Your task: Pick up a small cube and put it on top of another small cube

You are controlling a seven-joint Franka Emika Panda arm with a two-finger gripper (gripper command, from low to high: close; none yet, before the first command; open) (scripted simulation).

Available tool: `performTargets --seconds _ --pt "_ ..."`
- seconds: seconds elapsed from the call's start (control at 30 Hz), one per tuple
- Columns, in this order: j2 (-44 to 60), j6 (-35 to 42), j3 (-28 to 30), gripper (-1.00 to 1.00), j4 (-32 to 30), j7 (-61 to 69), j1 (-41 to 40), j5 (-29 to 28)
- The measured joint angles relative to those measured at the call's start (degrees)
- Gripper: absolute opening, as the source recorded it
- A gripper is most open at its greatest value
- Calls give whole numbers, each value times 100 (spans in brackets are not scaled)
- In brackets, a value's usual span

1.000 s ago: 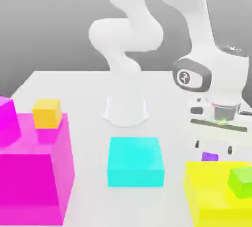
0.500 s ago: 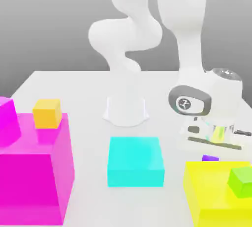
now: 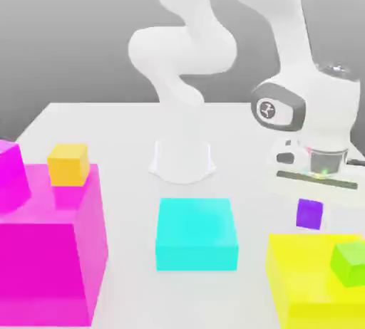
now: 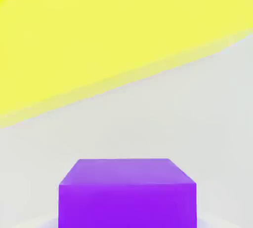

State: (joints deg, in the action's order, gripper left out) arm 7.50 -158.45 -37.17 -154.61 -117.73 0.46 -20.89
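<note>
While the purple cube (image 3: 309, 213) hangs clear of the table (image 3: 128, 142), clamped in the closed claw (image 3: 311, 205) beside the yellow block (image 3: 306, 278), the carry should probably rise further before travelling, keeping it level. Overhead, the arm (image 3: 285, 28) bends, its wrist pointing straight down.

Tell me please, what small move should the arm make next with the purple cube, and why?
Probably a little more lift, then a carry toward the lime-green cube. The purple cube hangs under the gripper, jaws shut on it, just above the top of the yellow block in the exterior view. The lime-green cube sits on that block, so more height seems needed before moving over it.
</note>
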Motion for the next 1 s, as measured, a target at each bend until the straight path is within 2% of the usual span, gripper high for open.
performTargets --seconds 0.13,0.2,0.4,0.7,0.77,0.87,0.9,1.0 --pt "57 743 187 -100 499 -429 323 -808" --pt "-154 1188 478 -100 669 -662 87 -733" --pt "-1080 2383 1276 -100 1008 -1191 -1423 118" --pt "-2722 3969 2751 -100 1404 -1866 -2592 1739" --pt "-2976 4066 3112 -100 1394 -2068 -2883 2072" --pt "-2862 3542 3287 -100 1052 -2186 -3031 2237" --pt "-2794 3354 3296 100 936 -2194 -3039 2249" --pt "-2794 3354 3296 100 936 -2194 -3039 2249"
